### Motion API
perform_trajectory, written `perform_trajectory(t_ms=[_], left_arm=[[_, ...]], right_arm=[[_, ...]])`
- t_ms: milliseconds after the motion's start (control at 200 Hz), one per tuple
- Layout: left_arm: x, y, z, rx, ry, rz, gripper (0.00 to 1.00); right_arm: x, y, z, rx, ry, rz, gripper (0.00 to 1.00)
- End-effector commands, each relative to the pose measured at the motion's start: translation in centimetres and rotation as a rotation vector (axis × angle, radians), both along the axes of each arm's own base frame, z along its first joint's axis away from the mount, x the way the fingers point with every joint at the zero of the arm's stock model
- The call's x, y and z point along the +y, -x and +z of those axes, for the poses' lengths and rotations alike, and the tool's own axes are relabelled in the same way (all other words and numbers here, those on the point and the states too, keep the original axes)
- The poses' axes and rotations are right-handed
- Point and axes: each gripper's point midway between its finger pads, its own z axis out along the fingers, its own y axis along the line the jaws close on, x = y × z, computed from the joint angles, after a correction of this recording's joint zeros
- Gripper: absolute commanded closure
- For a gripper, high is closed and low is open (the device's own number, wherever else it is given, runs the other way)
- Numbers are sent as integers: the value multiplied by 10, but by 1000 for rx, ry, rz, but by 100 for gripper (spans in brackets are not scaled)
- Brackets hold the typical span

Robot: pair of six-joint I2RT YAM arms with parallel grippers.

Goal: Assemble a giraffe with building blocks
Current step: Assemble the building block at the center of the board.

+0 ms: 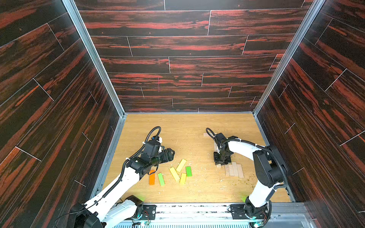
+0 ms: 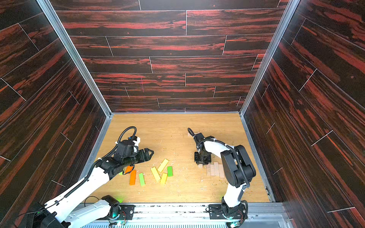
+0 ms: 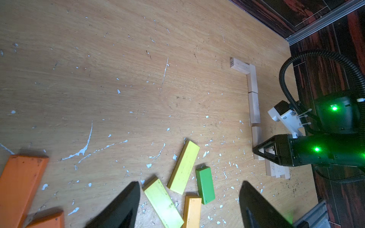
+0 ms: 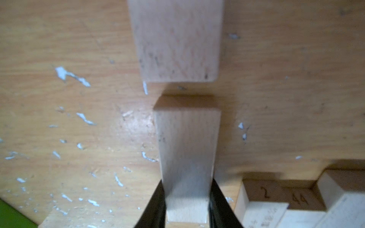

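The building blocks lie in two groups on the wooden floor. In both top views the coloured ones sit near the front: an orange block [image 1: 151, 177], a green block [image 1: 161, 179], yellow blocks [image 1: 174, 174] and a darker green block [image 1: 188, 171]. My left gripper [image 3: 189, 183] hovers open above them, holding nothing. My right gripper [image 4: 187, 183] is shut on a pale block [image 4: 186, 142]. That block is low over the floor, in line with another pale block [image 4: 177, 39] across a small gap. Several pale planks [image 1: 235, 169] lie side by side next to it.
More pale blocks form a line with a bent end [image 3: 252, 79] beyond the right gripper. Dark panelled walls [image 1: 59, 118] enclose the floor on three sides. A metal rail [image 1: 193, 209] runs along the front. White flecks dot the floor [image 3: 118, 90].
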Motion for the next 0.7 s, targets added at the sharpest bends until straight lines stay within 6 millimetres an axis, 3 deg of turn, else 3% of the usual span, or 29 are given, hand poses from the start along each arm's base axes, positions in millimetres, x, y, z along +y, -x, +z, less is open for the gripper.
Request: perform_trajectory(t_ms=[0,692], left_arm=[[2,-3,5,-15,-5,10,18],[3,-4,7,-20,-10,12,19]], right_arm=[[2,-1,-13,26,10,15,75],[-2,-9,-19,24,56,22,69]])
